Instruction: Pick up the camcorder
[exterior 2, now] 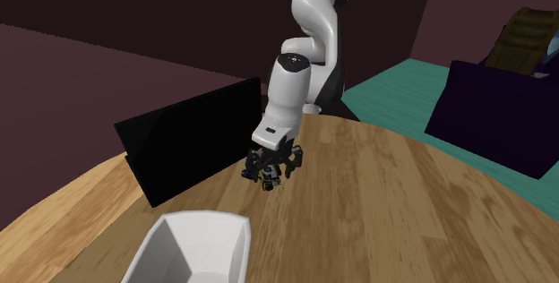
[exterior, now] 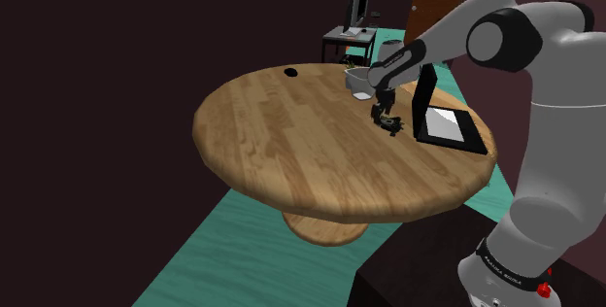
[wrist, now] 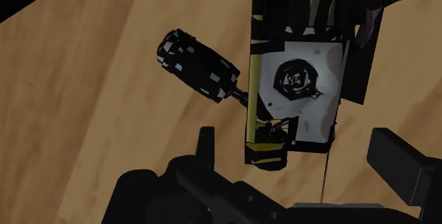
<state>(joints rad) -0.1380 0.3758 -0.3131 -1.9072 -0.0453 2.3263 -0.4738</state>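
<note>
Gripper (wrist: 301,144): 2 black fingers (wrist: 206,144) stand wide apart with nothing clasped; the hand hangs low over the camcorder so that 1 finger sits on each side, a pose that suits a squeeze from above
Camcorder (wrist: 301,81): rests on the table right under the hand, between the fingers, with a gap showing on both sides; its pale side panel with a dark round dial faces up
Black cylinder (wrist: 198,65): juts sideways from the camcorder body, which is probably why the fingers span the boxy body instead
Table (exterior: 282,159): round, wooden, carrying everything within reach
Laptop (exterior: 442,120): open and black, just beside the camcorder; its upright screen crowds that side, so a top-down approach looks sensible
Bowl (exterior: 359,82): white, near the camcorder but apart from it
Next step, as judged: shut the fingers, then lift
</note>
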